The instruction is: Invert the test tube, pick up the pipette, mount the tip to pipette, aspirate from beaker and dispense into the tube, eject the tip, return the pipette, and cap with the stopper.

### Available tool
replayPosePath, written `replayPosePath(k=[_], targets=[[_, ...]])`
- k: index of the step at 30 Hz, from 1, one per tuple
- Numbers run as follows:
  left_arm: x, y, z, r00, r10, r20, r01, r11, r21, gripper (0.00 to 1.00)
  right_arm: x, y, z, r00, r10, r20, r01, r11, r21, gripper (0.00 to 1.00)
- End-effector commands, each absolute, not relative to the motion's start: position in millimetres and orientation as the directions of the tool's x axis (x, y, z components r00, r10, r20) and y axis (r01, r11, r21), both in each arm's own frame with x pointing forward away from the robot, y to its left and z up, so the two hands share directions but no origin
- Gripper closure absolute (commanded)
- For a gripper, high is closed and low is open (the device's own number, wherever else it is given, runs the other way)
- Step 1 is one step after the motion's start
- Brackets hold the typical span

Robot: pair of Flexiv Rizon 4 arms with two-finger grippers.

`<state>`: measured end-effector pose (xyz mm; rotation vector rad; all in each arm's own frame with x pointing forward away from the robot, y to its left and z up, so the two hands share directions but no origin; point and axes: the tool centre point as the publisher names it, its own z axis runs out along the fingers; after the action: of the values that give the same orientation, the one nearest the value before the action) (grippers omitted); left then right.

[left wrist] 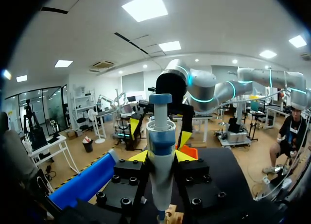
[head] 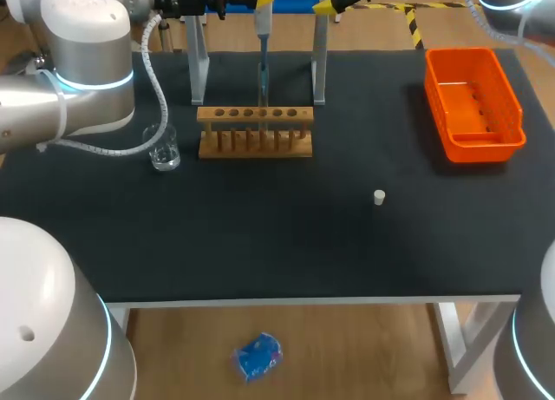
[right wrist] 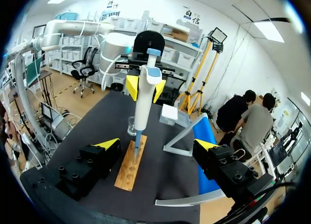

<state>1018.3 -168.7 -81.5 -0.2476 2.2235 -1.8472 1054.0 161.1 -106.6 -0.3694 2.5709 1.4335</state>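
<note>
My left gripper (left wrist: pixel 161 156) is shut on the white and blue pipette (left wrist: pixel 160 151) and holds it upright at the table's far edge. In the head view the pipette (head: pixel 262 57) hangs from the left gripper (head: pixel 260 1), its lower end over the middle holes of the wooden tube rack (head: pixel 254 131). I cannot make out a tube there. The glass beaker (head: pixel 162 148) stands left of the rack. A small white stopper (head: pixel 379 197) lies on the mat to the right. My right gripper (right wrist: pixel 158 145) stands open and empty, facing the pipette (right wrist: pixel 143 97) above the rack (right wrist: pixel 130 165).
A metal stand (head: pixel 319 70) with two legs straddles the far side of the rack. An orange basket (head: pixel 473 105) sits at the back right. The black mat (head: pixel 277 235) in front of the rack holds only the stopper.
</note>
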Motion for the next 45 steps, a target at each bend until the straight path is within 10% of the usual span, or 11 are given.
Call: replayPosePath(k=[1,45], targets=[[1018,-169,-81,-0.957,-0.281,-0.076,0.023,0.186,-0.982,1.00,1057,160,-98,-0.955,-0.142,-0.259,-0.295,0.519,0.802,0.00],[1018,-169,-81,-0.957,-0.281,-0.076,0.023,0.186,-0.982,1.00,1056,163,-9,-0.971,-0.224,-0.084,-0.209,0.625,0.752,0.00]])
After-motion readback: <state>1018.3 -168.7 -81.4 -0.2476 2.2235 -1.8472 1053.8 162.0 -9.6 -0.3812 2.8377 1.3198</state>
